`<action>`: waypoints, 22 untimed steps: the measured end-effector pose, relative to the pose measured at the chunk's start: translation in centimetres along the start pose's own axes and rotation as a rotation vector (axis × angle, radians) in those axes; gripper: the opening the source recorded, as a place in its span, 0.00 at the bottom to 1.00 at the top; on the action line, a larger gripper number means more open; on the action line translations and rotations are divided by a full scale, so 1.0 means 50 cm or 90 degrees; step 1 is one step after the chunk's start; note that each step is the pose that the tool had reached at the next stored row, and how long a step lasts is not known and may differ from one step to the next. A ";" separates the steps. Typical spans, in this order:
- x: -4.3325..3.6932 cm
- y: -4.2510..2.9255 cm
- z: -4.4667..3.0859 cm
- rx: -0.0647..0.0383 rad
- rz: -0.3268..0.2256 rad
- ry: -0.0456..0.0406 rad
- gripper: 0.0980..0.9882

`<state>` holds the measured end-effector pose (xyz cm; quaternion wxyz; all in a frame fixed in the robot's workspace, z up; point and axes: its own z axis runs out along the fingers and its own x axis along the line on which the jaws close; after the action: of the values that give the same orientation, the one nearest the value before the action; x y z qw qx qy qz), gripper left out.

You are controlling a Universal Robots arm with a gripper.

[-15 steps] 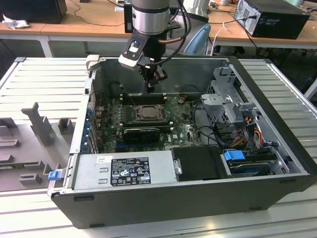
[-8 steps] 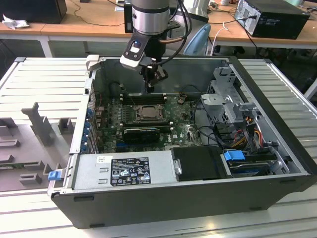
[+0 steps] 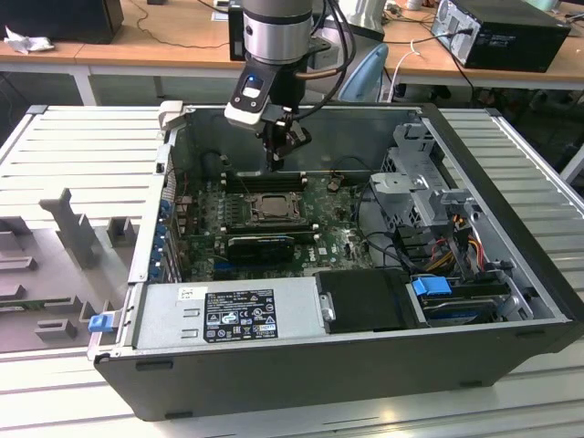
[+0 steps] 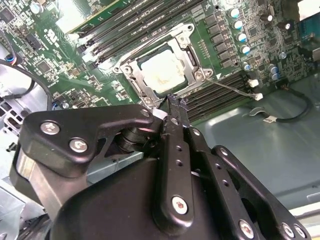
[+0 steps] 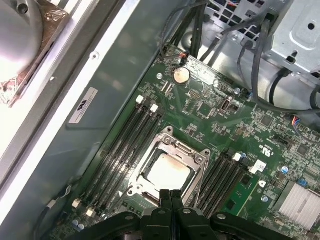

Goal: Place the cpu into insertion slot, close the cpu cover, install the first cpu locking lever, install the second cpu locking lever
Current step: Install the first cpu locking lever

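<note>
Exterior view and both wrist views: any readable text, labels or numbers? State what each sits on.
Power supply label, black with white print, exterior view: too small to read.
Small white sticker beside it on the same unit: too small to read.
Case wall sticker, white with a dark mark, first wrist view: blurred, unreadable.
Motherboard white silkscreen, both wrist views: blurred, unreadable.
Nothing can be quoted.

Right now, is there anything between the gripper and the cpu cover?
Nothing visible. In the first wrist view the shut gripper hangs over one edge of the cpu cover, with nothing between them. The cpu shows through the cover's window; memory slots lie on either side.
</note>
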<state>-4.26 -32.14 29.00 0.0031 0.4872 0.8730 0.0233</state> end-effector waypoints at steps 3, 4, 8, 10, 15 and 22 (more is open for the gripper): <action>0.000 0.000 0.000 0.000 -0.016 0.0007 0.01; 0.000 0.000 0.000 0.000 -0.020 0.0008 0.01; 0.000 0.000 0.000 0.001 -0.033 0.0015 0.01; 0.000 0.000 0.000 0.001 -0.044 0.0019 0.01; 0.000 0.000 0.000 0.001 -0.068 0.0030 0.01; 0.000 0.000 0.000 0.002 -0.105 0.0046 0.01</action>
<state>-4.26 -32.14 29.01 0.0012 0.4139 0.9100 0.0234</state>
